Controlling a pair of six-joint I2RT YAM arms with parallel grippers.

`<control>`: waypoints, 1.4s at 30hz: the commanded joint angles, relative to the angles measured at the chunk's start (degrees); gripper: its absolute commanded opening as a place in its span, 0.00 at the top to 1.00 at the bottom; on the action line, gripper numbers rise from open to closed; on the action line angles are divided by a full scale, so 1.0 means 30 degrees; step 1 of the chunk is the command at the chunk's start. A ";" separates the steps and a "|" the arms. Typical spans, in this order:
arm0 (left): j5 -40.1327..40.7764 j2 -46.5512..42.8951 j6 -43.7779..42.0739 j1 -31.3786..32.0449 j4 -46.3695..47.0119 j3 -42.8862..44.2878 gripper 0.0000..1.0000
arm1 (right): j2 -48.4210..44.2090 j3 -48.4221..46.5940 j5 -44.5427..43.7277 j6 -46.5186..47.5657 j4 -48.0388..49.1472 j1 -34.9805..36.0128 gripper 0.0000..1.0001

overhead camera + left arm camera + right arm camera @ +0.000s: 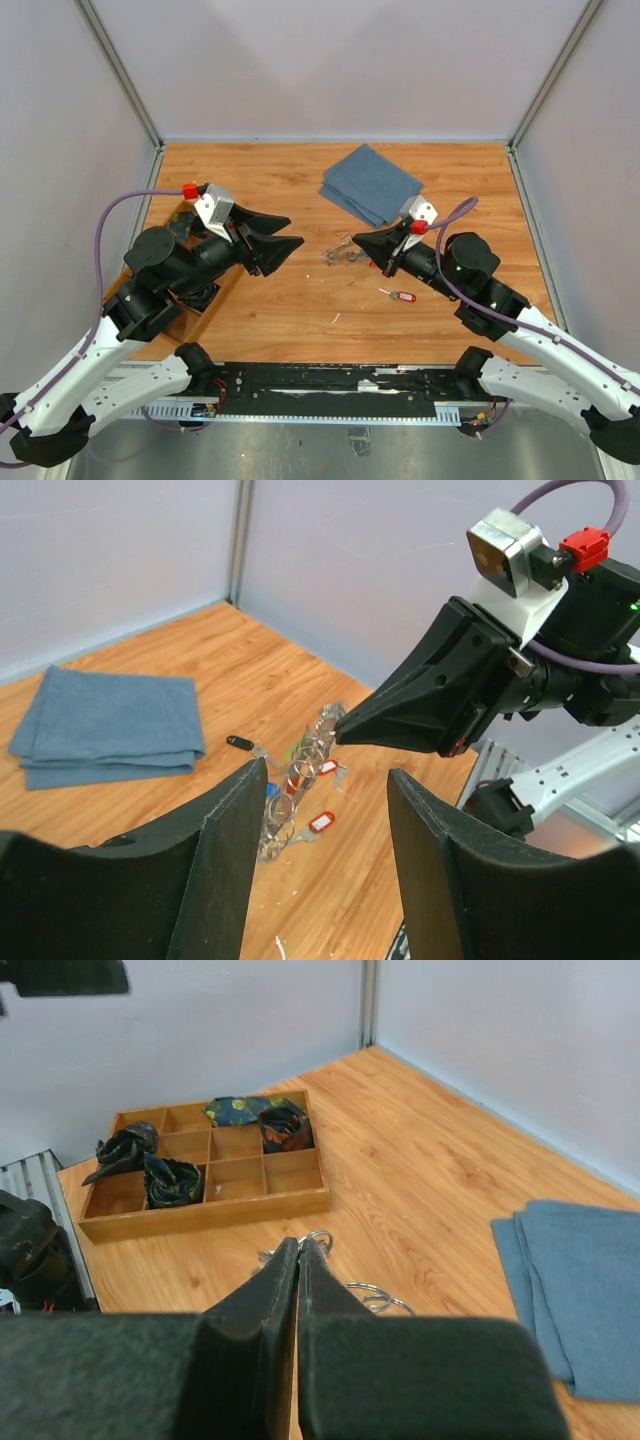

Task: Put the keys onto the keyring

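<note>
The keyring (338, 255) hangs in the air from my right gripper as a silvery chain of rings; it also shows in the left wrist view (300, 775) and the right wrist view (375, 1295). My right gripper (355, 240) is shut, its tips pinching the ring's near edge (300, 1244). Small keys lie below the ring: a red-tagged key (403, 296) (320, 822), a black one (240, 743), a blue one (271, 790) and another red one (328, 767). My left gripper (293, 230) is open and empty, left of the ring and above the table (325, 780).
A folded blue cloth (372, 182) lies at the back right. A wooden compartment tray (200, 1215) with dark rolled items stands at the left edge, partly under my left arm. Grey walls close the table on three sides.
</note>
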State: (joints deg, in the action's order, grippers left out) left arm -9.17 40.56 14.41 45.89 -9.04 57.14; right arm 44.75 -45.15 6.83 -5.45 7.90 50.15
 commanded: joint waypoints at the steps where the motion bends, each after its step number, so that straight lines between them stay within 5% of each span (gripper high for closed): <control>1: -0.1477 0.0331 -0.0141 0.0103 0.0882 0.0139 0.44 | -0.1204 0.0068 0.1702 0.1121 0.2949 0.0049 1.00; 11: -0.2788 0.1503 -0.0644 0.0107 0.1209 0.0861 0.43 | -0.1139 -0.1812 0.4865 0.2831 0.0881 0.0062 1.00; 15: -0.2080 0.1254 -0.0645 0.0091 0.1094 0.0806 0.44 | -0.1345 -0.2196 -0.1697 0.2944 -0.1264 0.0060 1.00; 18: -0.1514 0.0872 -0.0616 0.0085 0.1094 0.0536 0.44 | -0.0567 -0.2419 0.4890 0.2498 -0.0545 0.0969 1.00; 20: -0.1233 0.0758 -0.0694 0.0085 0.0916 0.0489 0.44 | -0.0150 -0.3524 0.0422 0.6040 -0.4303 0.4214 1.00; 22: -0.1099 0.0684 -0.0656 0.0086 0.0804 0.0481 0.44 | -0.0825 -0.2859 -0.4239 0.6976 -0.4599 0.4816 1.00; 25: -0.1098 0.0697 -0.0529 0.0085 0.0957 0.0213 0.44 | -0.1778 -0.1597 -0.1772 0.5918 -0.2304 0.3971 1.00; 38: -0.3662 0.1396 -0.0030 0.0089 0.2023 -0.0259 0.43 | -0.1395 -0.1930 -0.0549 0.5656 -0.1510 0.3967 1.00; 42: -0.3425 0.1561 -0.0058 0.0110 0.2123 -0.0299 0.42 | -0.1240 -0.2142 0.2501 0.5451 -0.1072 0.3989 1.00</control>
State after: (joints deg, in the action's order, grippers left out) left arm -18.11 45.01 13.98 45.89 -5.72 56.66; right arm 41.25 -50.09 5.76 10.68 -1.41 62.15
